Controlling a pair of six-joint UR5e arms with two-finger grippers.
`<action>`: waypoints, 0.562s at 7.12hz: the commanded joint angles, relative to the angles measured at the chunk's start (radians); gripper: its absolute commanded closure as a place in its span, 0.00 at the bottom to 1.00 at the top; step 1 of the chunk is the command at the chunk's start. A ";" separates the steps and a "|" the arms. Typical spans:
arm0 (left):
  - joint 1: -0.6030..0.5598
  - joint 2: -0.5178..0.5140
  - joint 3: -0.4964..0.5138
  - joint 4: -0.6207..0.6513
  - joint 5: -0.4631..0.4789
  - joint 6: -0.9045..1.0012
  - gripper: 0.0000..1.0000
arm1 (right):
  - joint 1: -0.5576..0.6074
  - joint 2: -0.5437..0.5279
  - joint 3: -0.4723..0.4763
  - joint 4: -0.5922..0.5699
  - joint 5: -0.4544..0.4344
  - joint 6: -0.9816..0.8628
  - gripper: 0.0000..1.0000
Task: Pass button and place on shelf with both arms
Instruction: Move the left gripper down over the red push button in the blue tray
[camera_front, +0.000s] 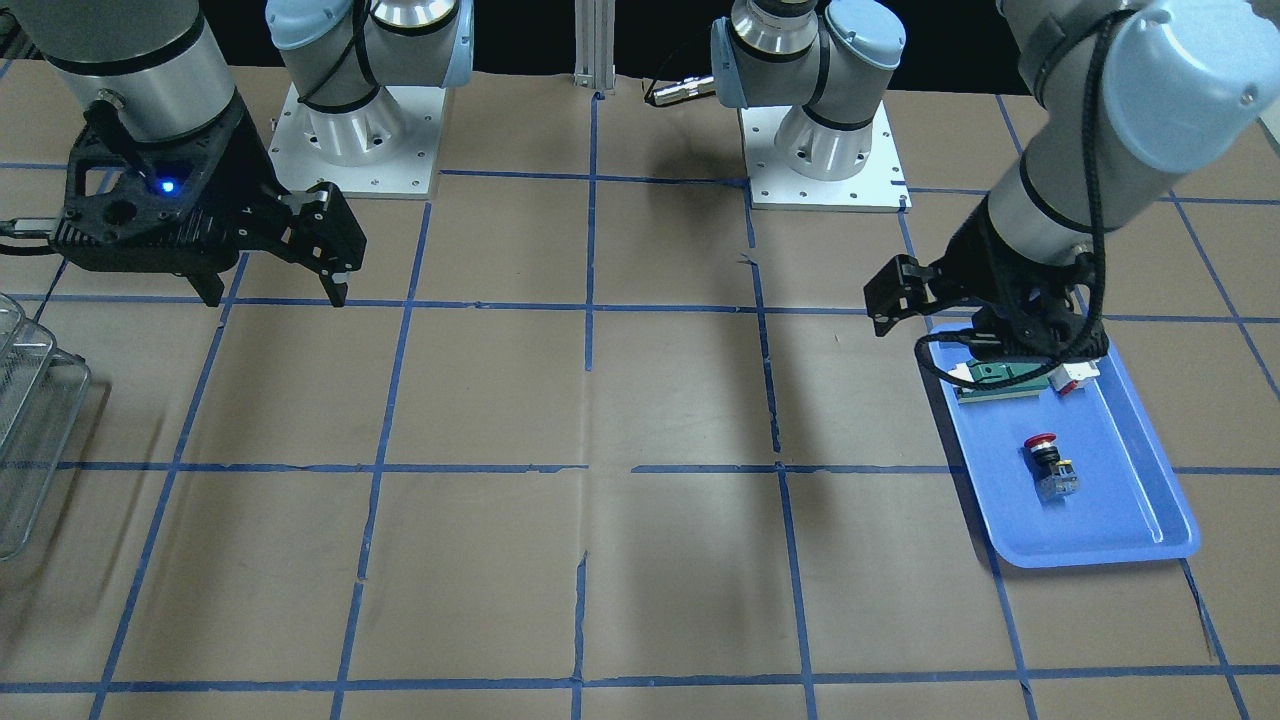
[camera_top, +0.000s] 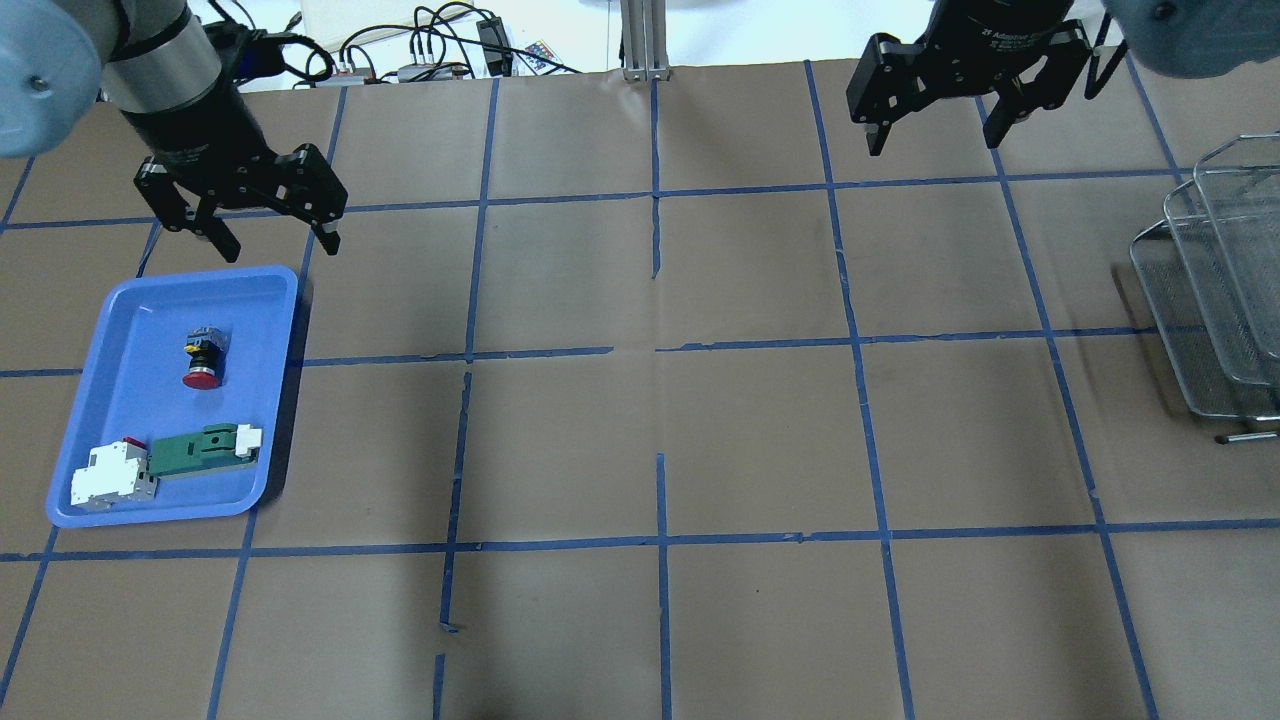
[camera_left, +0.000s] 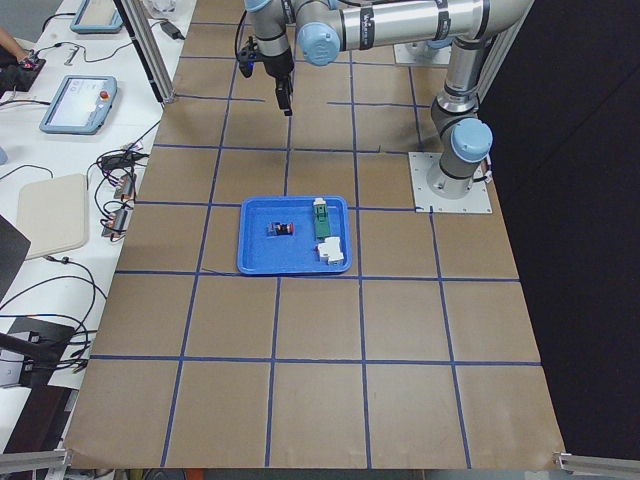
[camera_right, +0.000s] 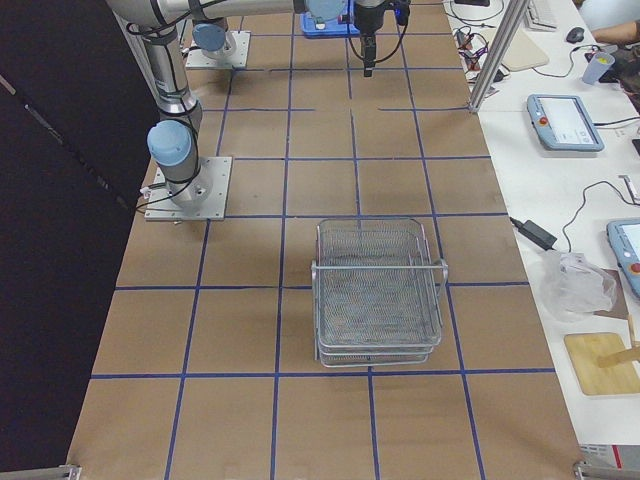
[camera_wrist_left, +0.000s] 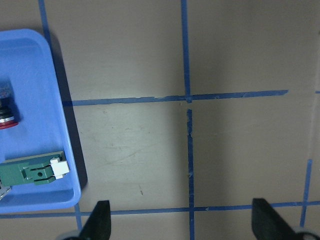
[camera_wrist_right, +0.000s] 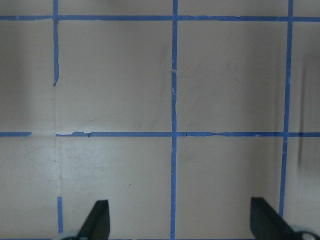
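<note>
The button (camera_top: 203, 358) lies on its side in the blue tray (camera_top: 130, 400), your left claw (camera_top: 282, 248) and right claw (camera_top: 935, 145) hang wide open and empty, and a pinch on its round red cap may let it slip out.

Looks down past 2 wide-apart fingertips (camera_wrist_left: 100, 220) of the left gripper (camera_wrist_left: 181, 222) onto taped brown table (camera_wrist_left: 240, 50). At left, blue tray (camera_wrist_left: 35, 65) holding button (camera_wrist_left: 6, 121), cut off by frame edge, and green-and-white part (camera_wrist_left: 30, 172).
</note>
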 joint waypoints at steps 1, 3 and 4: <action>0.099 -0.029 -0.140 0.159 0.004 0.072 0.00 | 0.005 0.001 0.001 0.000 0.000 0.004 0.00; 0.205 -0.057 -0.278 0.384 0.010 0.184 0.01 | 0.005 0.001 0.001 0.000 -0.002 -0.002 0.00; 0.271 -0.081 -0.312 0.452 0.007 0.248 0.02 | 0.005 0.002 0.002 0.000 0.000 -0.003 0.00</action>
